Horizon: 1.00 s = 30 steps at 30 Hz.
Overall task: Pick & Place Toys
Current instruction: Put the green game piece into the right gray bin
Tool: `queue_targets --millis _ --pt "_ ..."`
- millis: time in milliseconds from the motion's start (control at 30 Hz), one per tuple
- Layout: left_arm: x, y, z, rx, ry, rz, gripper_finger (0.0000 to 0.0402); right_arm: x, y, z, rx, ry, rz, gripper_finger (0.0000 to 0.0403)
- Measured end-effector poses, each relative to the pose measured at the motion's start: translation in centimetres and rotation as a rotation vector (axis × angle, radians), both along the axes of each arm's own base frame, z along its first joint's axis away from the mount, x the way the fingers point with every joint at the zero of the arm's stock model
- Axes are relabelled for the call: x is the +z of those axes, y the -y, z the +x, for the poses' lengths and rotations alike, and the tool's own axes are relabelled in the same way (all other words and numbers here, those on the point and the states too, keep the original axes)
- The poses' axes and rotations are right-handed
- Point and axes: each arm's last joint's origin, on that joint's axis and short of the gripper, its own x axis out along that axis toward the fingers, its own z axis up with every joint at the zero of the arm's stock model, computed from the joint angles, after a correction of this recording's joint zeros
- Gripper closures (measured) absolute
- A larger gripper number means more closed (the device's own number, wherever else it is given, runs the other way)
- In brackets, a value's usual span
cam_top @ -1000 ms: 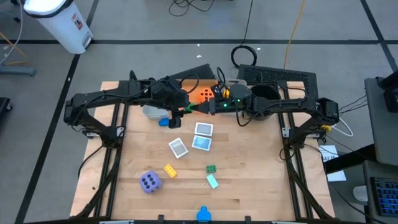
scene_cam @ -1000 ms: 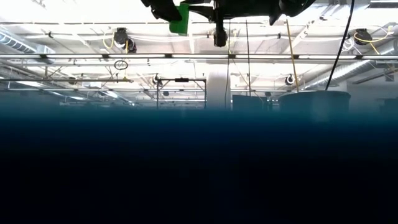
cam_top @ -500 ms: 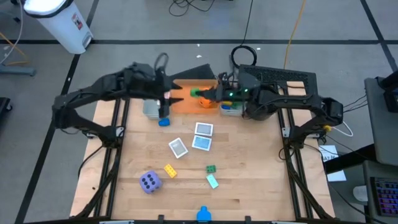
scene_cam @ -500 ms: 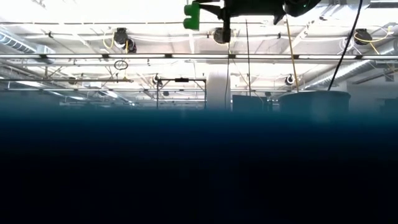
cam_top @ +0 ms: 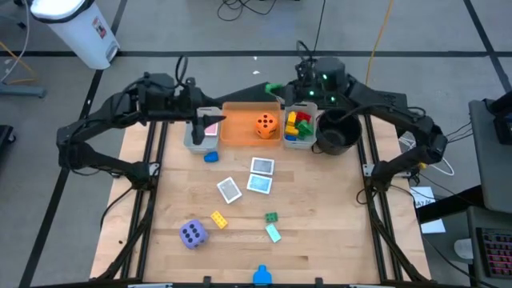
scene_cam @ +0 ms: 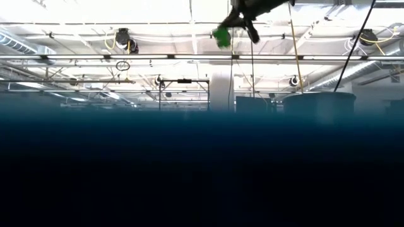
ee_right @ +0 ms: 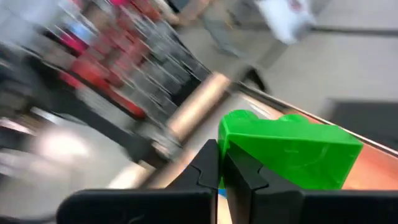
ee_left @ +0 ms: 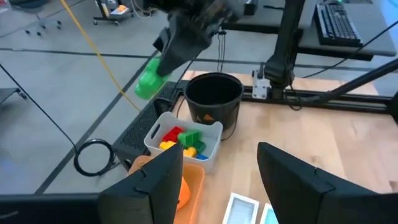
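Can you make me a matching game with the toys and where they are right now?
Things:
1. orange die
2. purple die
3. green brick
4. yellow brick

Places:
A. on the bare wood, near the front left
B. in the right gripper
C. inside the orange bin
D. on the table beside the purple die

Pairs: 1-C, 2-A, 3-B, 4-D

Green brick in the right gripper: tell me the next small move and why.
Probably swing the right gripper toward the grey bin of bricks and lower it. It is shut on the green brick, held high beyond the table's far edge, while that bin already holds red, yellow and green bricks.
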Motion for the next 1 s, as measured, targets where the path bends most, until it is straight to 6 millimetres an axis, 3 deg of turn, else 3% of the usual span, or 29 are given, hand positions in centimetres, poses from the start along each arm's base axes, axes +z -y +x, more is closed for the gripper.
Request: queue_targets --millis 200,567,800,1000 --pt "-0.3 -0.2 0.6 -0.029 -0.011 -0.024 0.0188 -1.7 2.5 -0.4 -0.019 -0.347 -0.032 0.0403" --pt "-0.6 -0.3 1.0 -0.027 -0.020 -0.038 0.0188 -11.9 6.3 0.7 0.133 -0.909 0.112 0.0403" --pt "-0.6 -0.8 0.8 -0.018 -0.011 -0.081 0.0188 -16.5 7.4 2.0 0.242 -1.046 0.144 0.0403" --pt "-0.7 -1.1 0.7 0.001 -0.011 -0.101 0.0188 -17.5 7.2 2.0 0.320 -1.110 0.140 0.0403"
